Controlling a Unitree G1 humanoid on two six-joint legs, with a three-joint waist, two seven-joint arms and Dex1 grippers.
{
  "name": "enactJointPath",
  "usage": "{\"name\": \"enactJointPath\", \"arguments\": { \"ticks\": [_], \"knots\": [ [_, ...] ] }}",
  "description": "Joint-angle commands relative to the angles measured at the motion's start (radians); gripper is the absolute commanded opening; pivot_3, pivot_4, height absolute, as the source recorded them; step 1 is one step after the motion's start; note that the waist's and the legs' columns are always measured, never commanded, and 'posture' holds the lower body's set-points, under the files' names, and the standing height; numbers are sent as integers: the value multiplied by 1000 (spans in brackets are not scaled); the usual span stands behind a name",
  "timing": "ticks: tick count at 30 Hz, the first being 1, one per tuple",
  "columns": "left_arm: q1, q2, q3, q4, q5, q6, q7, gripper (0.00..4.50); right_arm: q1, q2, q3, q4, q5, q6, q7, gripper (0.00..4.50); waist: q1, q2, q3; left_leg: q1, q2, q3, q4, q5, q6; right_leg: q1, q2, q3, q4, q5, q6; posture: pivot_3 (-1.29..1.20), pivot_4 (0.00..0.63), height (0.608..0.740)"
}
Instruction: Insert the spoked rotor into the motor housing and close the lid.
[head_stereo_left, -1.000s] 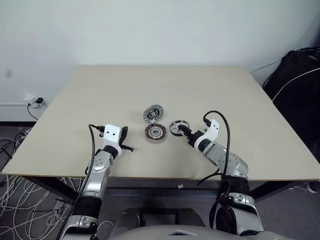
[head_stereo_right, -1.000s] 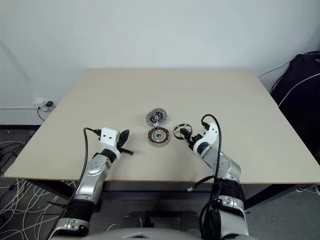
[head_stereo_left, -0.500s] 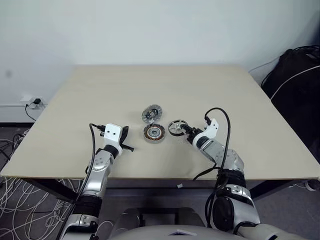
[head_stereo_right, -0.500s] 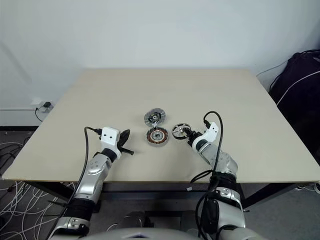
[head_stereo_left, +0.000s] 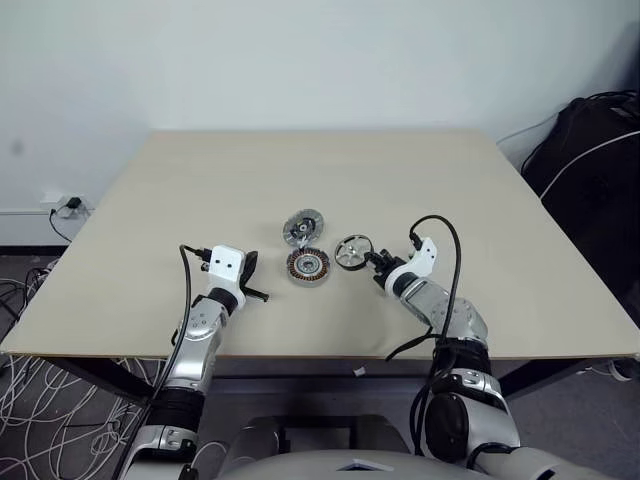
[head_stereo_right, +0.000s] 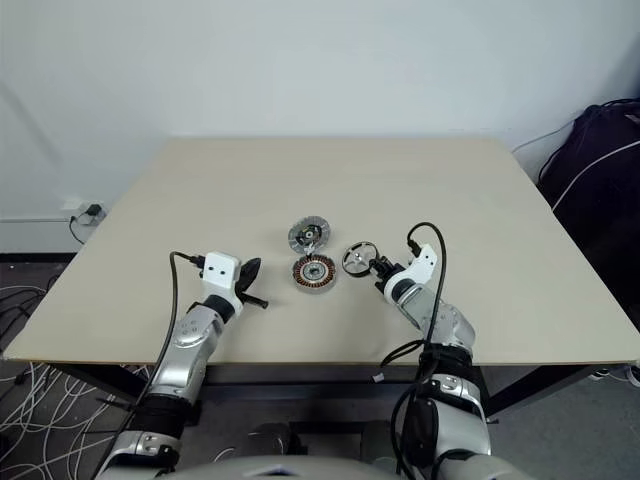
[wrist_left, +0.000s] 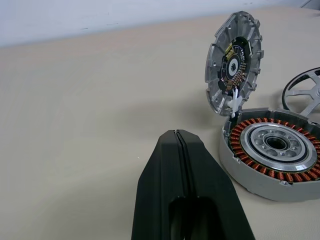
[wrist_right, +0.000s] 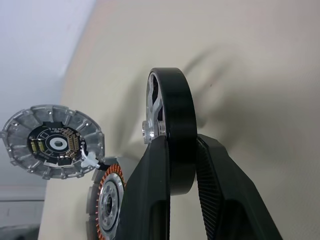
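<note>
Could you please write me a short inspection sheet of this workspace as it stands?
Surface: beige table, bare apart from the job's things.
Job's things: motor housing flat on the table; lid standing open behind it; spoked rotor tilted.
Clutter: nothing seen.
Grippers: left gripper shut, empty; right gripper clamped on the rotor's rim.
Cables: loose cables on the floor.
Surroundings: white wall, black bag beside the table.

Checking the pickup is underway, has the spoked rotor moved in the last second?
Yes. The spoked rotor, gripped on its rim by the right gripper, has tipped up; it stays just right of the motor housing.
</note>
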Motion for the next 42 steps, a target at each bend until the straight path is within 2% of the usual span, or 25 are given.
{"name": "enactJointPath", "arguments": {
  "ticks": [1,7,14,26,42],
  "knots": [
    [-22,8,16,-11,-13,-11,-1,0,30,6,-20,-145,114,92,36,418,1,0,0,0,0,0,0,0,0,0,0,0,0,0,0,0,0,740],
    [-19,8,18,-11,-12,-9,-5,0,83,-2,-40,-281,274,257,42,418,1,0,0,-1,0,0,-1,0,0,0,0,0,0,0,0,0,0,740],
    [-12,7,16,-16,-12,-7,-7,0,94,21,-8,-311,390,395,32,418,1,1,0,-1,1,0,-1,0,0,0,0,0,0,-1,0,0,0,740],
    [-7,12,20,-26,-12,-4,-7,0,6,34,76,-93,246,276,77,418,1,1,0,-1,0,0,-1,0,0,-2,0,0,-1,0,1,0,0,740],
    [-5,16,22,-30,-13,-3,-13,0,-54,41,77,46,148,188,148,418,-1,1,0,-1,0,0,-1,0,0,-2,0,0,0,0,0,0,0,740]
  ]
}}
